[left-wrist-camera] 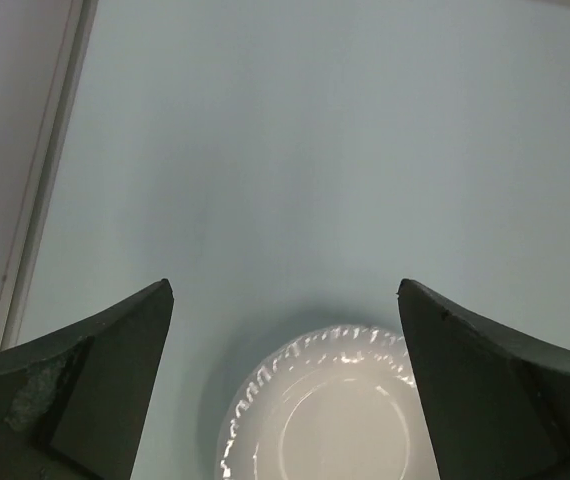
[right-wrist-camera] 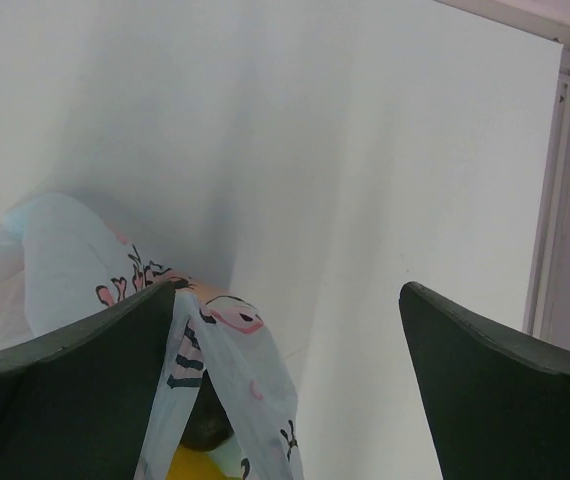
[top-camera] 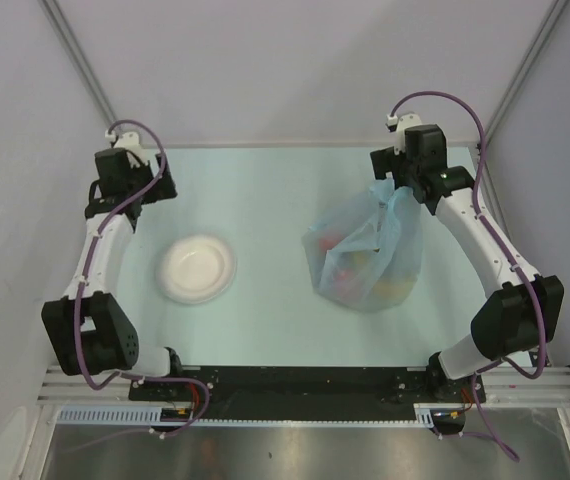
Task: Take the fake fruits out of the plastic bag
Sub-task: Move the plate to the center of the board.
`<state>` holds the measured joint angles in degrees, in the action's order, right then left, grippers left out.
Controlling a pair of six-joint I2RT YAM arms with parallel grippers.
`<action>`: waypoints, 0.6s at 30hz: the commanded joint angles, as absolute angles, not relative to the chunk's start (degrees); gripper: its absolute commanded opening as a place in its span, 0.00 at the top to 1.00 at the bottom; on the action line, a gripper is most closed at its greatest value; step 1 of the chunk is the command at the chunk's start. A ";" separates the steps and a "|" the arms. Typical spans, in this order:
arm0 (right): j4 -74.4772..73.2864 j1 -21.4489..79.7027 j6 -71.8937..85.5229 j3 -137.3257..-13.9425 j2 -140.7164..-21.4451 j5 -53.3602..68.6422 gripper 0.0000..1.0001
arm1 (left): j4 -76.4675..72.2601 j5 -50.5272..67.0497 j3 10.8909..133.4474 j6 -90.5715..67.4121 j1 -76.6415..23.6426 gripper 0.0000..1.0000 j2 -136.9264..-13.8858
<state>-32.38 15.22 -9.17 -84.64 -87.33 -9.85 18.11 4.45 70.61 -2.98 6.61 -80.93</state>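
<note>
The plastic bag (top-camera: 365, 250) stands bunched on the table's right half, its top pulled up toward my right gripper (top-camera: 401, 186). Through it show the fake fruits: a red-orange one (top-camera: 345, 268) and a yellow one (top-camera: 395, 288). In the right wrist view the jaws of my right gripper (right-wrist-camera: 287, 286) are wide apart. The printed bag (right-wrist-camera: 235, 370) drapes against the left finger (right-wrist-camera: 75, 390), with a dark fruit (right-wrist-camera: 205, 425) and a yellow fruit (right-wrist-camera: 190, 465) below. My left gripper (top-camera: 157, 186) is open and empty, above the far side of the white plate (top-camera: 197, 267).
The white plate also shows in the left wrist view (left-wrist-camera: 325, 400), low between the open fingers of my left gripper (left-wrist-camera: 285, 290). Grey walls stand at the back and both sides. The table's left edge strip (left-wrist-camera: 40, 200) runs close by.
</note>
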 commanded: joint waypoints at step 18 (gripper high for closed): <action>-35.68 19.95 -17.58 -87.28 -92.55 -1.94 0.00 | 20.66 26.80 49.31 -9.40 26.54 0.21 -86.13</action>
<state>-34.79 19.81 -16.40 -85.01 -92.84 -3.55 24.40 20.60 50.92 -9.02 26.61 -84.58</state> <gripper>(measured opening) 0.994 0.790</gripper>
